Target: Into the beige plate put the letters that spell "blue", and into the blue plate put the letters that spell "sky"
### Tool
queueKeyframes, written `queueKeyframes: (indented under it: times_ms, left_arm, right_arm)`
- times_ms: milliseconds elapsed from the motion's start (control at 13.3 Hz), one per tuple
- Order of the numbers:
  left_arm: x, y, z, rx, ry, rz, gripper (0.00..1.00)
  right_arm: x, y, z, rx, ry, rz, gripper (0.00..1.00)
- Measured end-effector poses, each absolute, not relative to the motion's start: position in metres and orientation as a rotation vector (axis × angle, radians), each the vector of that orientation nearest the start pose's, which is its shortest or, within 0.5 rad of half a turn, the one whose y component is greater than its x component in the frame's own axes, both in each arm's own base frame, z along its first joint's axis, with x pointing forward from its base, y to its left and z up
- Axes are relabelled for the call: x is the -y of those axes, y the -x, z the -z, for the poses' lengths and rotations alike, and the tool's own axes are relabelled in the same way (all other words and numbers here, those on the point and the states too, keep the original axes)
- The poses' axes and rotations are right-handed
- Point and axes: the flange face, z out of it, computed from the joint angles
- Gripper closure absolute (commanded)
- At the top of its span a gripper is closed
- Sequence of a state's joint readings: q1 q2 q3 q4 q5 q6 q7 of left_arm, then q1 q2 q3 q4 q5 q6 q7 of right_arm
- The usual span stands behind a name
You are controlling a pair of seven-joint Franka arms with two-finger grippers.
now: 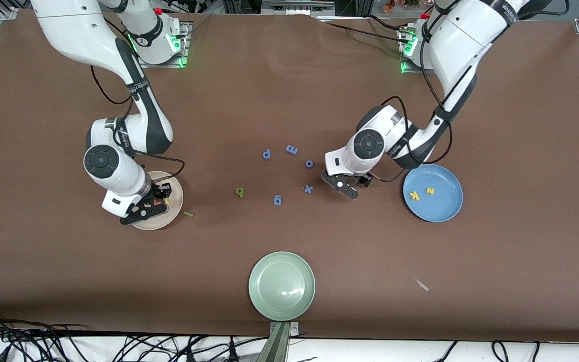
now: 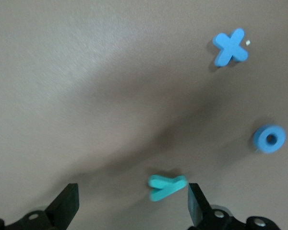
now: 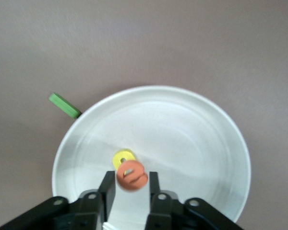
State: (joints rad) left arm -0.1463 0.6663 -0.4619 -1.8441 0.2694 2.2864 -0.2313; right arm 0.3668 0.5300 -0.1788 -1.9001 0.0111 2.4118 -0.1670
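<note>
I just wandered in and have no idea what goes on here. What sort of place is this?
Most likely a robotics lab. Two white robot arms are bolted to a brown-covered table, foam letters such as a blue x lie near coloured plates like the sage green plate, and cables trail along the table's edge.

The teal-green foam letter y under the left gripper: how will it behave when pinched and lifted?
The teal-green foam letter y lies flat on the brown table, so rolling seems unlikely. Small and thin, it probably weighs almost nothing. Its forked shape may twist between the open left gripper fingers.
</note>
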Motion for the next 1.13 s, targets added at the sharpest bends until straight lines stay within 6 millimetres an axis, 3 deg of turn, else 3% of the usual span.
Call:
queueKeyframes:
  times_ms: [151, 226, 302, 452, 603, 754, 829, 980, 1131]
  left_arm:
    - [0.367, -0.504, -0.18, -0.619, 3.08, -0.276, 0.02]
    - [0.376, -0.496, -0.179, -0.589, 3.077, -0.275, 0.2]
    - [0.381, -0.492, -0.178, -0.585, 3.069, -0.269, 0.23]
    - [0.379, -0.491, -0.176, -0.572, 3.048, -0.25, 0.23]
    - [0.376, -0.49, -0.17, -0.541, 3.047, -0.263, 0.26]
    - [0.376, -0.49, -0.168, -0.531, 3.047, -0.27, 0.47]
    - [0.375, -0.49, -0.168, -0.53, 3.048, -0.269, 0.55]
    - [0.377, -0.49, -0.17, -0.53, 3.053, -0.259, 0.82]
    - [0.378, -0.491, -0.172, -0.53, 3.057, -0.25, 0.86]
  right_arm:
    - [-0.131, -0.616, -0.221, 0.592, 3.16, 0.006, 0.26]
    - [-0.141, -0.618, -0.226, 0.589, 3.151, 0.024, 0.26]
    - [-0.155, -0.62, -0.233, 0.583, 3.14, 0.049, 0.26]
    - [-0.187, -0.625, -0.245, 0.597, 3.112, 0.093, 0.25]
    - [-0.213, -0.629, -0.245, 0.654, 3.083, 0.113, 0.25]
    - [-0.236, -0.626, -0.239, 0.82, 3.029, 0.108, 0.25]
    - [-0.239, -0.625, -0.236, 0.932, 2.996, 0.107, 0.25]
    - [-0.238, -0.627, -0.23, 1.164, 2.919, 0.146, 0.25]
    - [-0.234, -0.628, -0.219, 1.372, 2.837, 0.183, 0.25]
